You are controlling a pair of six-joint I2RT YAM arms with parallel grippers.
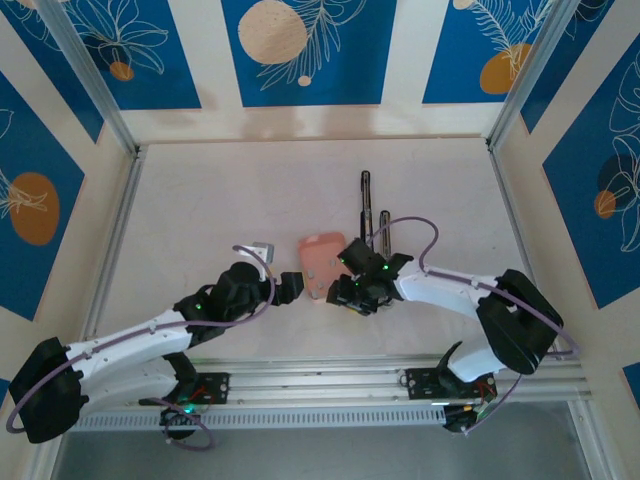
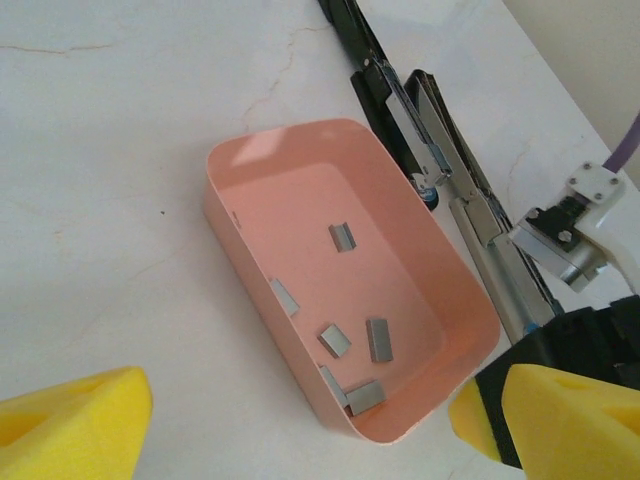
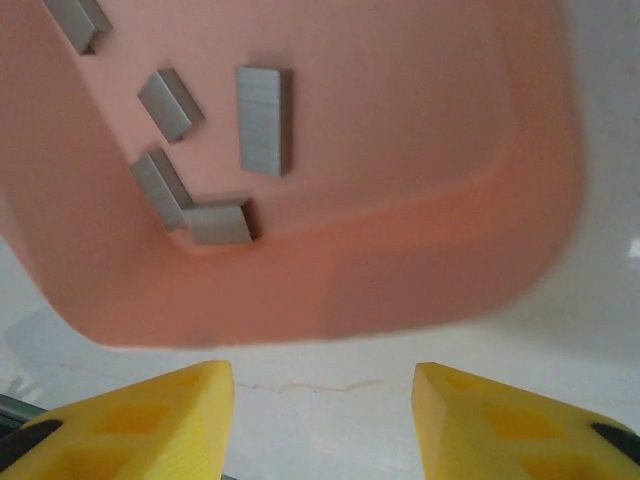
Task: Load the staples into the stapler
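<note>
Several staples (image 2: 379,340) lie loose as short grey strips inside a shallow pink tray (image 2: 260,270), and they show close up in the right wrist view (image 3: 265,120). The stapler (image 2: 440,170), black and chrome, lies opened out flat just right of the tray, reaching toward the back of the table (image 1: 367,200). My left gripper (image 2: 300,445) is open, its yellow fingers (image 2: 70,420) held above the table just left of the tray. My right gripper (image 3: 322,420) is also open, hovering over bare table beside the tray's near end (image 3: 300,300), with nothing between its fingers.
The pink tray (image 1: 318,262) sits mid-table between both grippers, left (image 1: 295,287) and right (image 1: 338,293), which are close together. The right arm's wrist (image 2: 575,235) hangs over the stapler's near end. Aluminium rails (image 1: 110,250) and patterned walls enclose the white table (image 1: 200,200).
</note>
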